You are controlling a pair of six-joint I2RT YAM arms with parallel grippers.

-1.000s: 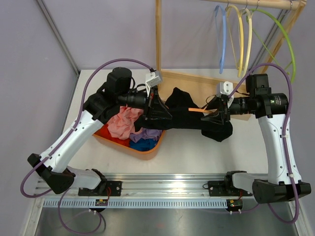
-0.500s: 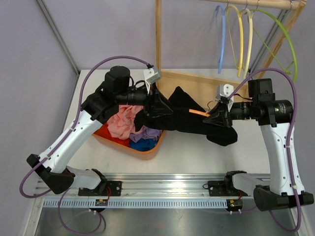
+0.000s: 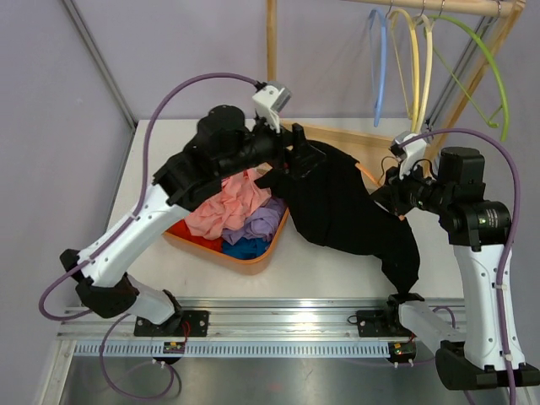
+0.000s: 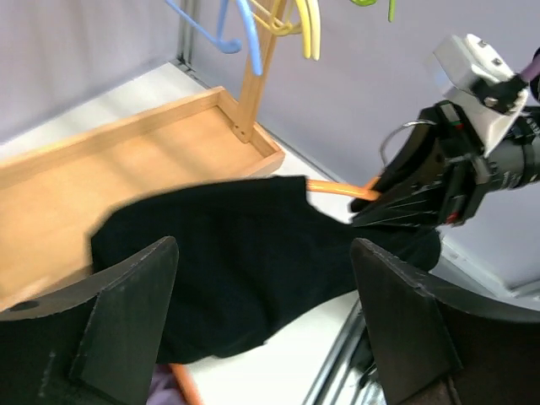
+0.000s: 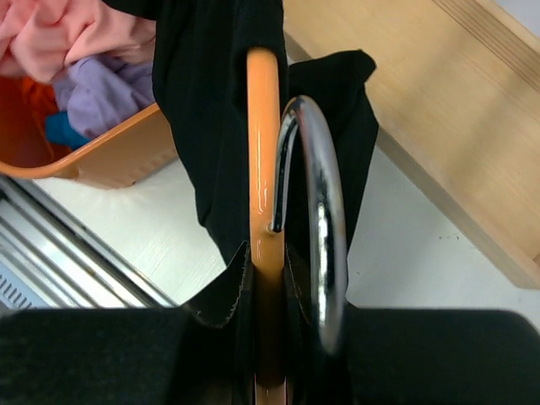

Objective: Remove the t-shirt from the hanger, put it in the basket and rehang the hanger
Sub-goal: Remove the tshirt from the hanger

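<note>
Both hands above bench (image 3: 337,278), left hand (image 4: 266,291) spread open beside black t-shirt (image 3: 346,211), right hand (image 5: 270,359) clamped on orange hanger (image 5: 264,152), t-shirt draped from hanger, right of clothes basket (image 3: 253,263)

White shells joined by black joint housings are seen on the left arm (image 3: 135,232) and the right arm (image 3: 483,283). A purple cable (image 3: 181,89) is looped along each, and a pale grey camera block (image 3: 272,95) is mounted at each wrist. The left fingers (image 4: 126,312) are broad, black and wedge-shaped.
</note>
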